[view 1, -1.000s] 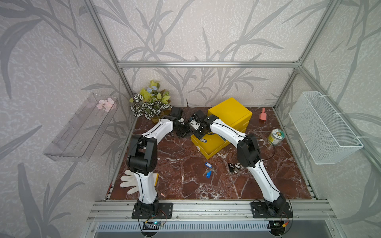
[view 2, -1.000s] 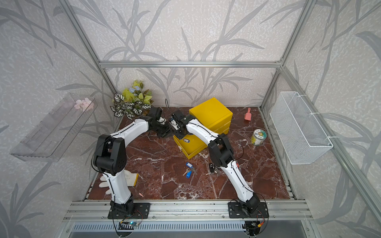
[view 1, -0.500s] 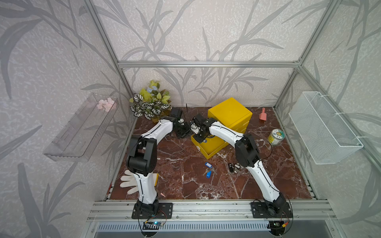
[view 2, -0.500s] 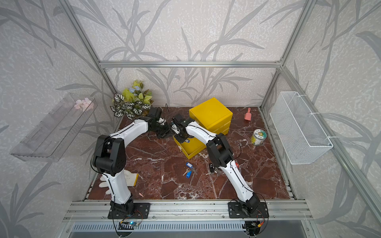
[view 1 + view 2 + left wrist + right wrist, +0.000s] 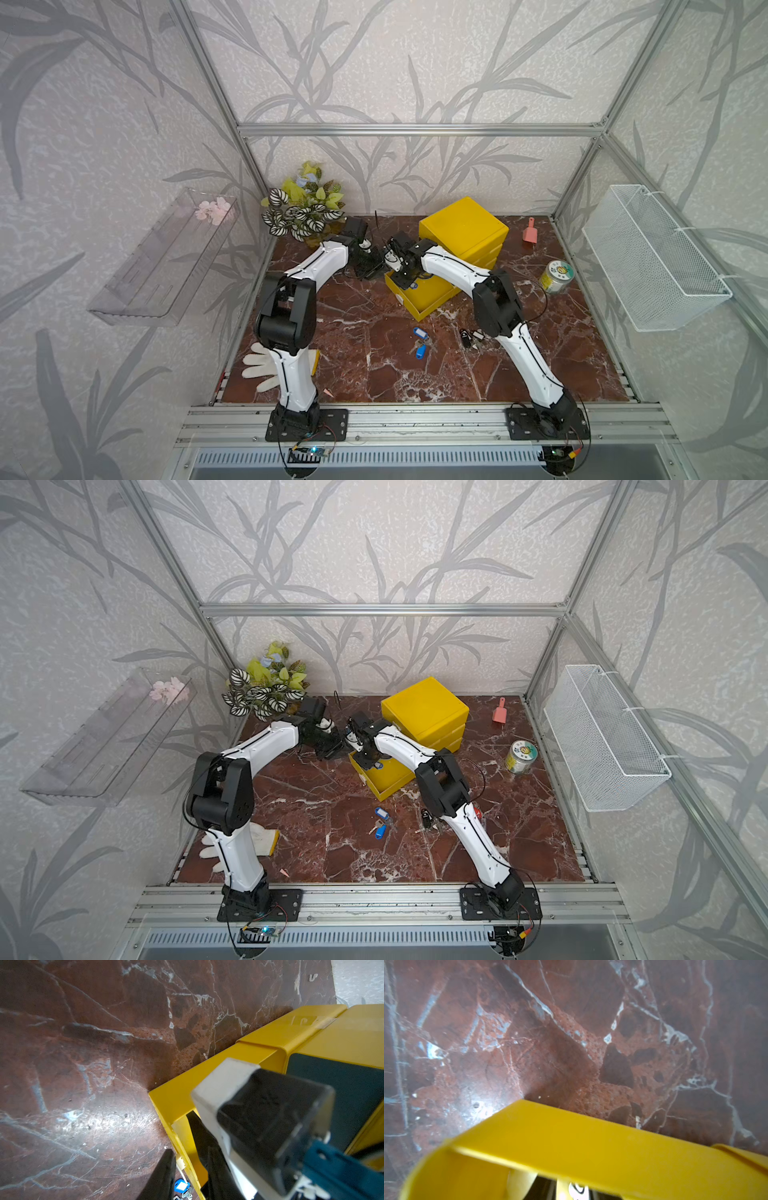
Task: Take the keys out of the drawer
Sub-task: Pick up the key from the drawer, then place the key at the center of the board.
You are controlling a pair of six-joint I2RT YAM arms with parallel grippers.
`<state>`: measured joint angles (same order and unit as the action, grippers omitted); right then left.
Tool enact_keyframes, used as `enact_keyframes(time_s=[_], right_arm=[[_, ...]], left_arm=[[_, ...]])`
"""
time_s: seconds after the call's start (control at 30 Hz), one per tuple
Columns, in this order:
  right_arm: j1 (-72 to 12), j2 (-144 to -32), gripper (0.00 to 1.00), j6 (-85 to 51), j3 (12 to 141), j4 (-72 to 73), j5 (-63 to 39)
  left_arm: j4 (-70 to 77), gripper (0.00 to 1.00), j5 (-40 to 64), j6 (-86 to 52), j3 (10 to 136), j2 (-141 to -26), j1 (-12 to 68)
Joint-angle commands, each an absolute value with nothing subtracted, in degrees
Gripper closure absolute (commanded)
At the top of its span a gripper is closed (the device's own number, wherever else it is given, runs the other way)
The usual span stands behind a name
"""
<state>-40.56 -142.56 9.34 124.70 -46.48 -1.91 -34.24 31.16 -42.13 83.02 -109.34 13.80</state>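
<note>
The yellow cabinet (image 5: 463, 228) has its bottom drawer (image 5: 432, 295) pulled out. My left gripper (image 5: 180, 1132) hovers beside the drawer's left corner, part open. My right gripper (image 5: 402, 276) reaches down into the drawer beside it. A blue tag (image 5: 412, 285) shows right at its tips. In the right wrist view the drawer wall (image 5: 571, 1147) hides the jaws, so a hold cannot be told. On the table lie keys with blue tags (image 5: 419, 343) and keys with a black tag (image 5: 467, 337). A red tag (image 5: 478, 812) peeks out beside my right arm.
A pink scoop (image 5: 529, 232) and a round tin (image 5: 557, 276) stand to the cabinet's right. A potted plant (image 5: 305, 208) fills the back left corner. A white glove (image 5: 266, 365) lies by the left arm's base. A wire basket (image 5: 652, 257) hangs on the right wall.
My right gripper has come down and a little left into the drawer's front corner. The left gripper has stayed beside the drawer. The keys on the table have not moved.
</note>
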Motion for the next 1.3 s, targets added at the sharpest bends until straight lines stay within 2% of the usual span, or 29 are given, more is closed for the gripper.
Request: enact_keyframes(time_s=[0.0,0.3,0.6,0.87,1.07,1.27], right_arm=[[-40.3,-142.3,0.72,10.6,124.5,-46.5,-1.2],[-39.4,-141.2,0.83,10.1,122.3,-45.6,-1.9],[-39.2,-137.0,1.0,9.7,121.3,-45.1,-3.4],[-38.9,-128.1,1.0,9.2,116.4,-41.1,-9.3],[-39.3,-120.4,1.0,5.6,114.3,-43.3,-15.2],[-43.9,-105.1,1.0,7.4,94.3,-35.7,-15.6]], left_arm=[[-35.3,0.69,30.9,-41.8,84.3,-108.4,13.6],[-35.7,0.69,30.9,-42.1,85.8,-109.7,13.6],[-35.2,0.69,30.3,-42.1,86.1,-108.9,13.5],[-29.7,0.7,26.9,-41.9,83.2,-104.9,13.5],[-23.7,0.7,26.2,-43.6,78.9,-101.9,13.7],[-15.4,0.7,22.8,-42.9,73.3,-97.9,13.9]])
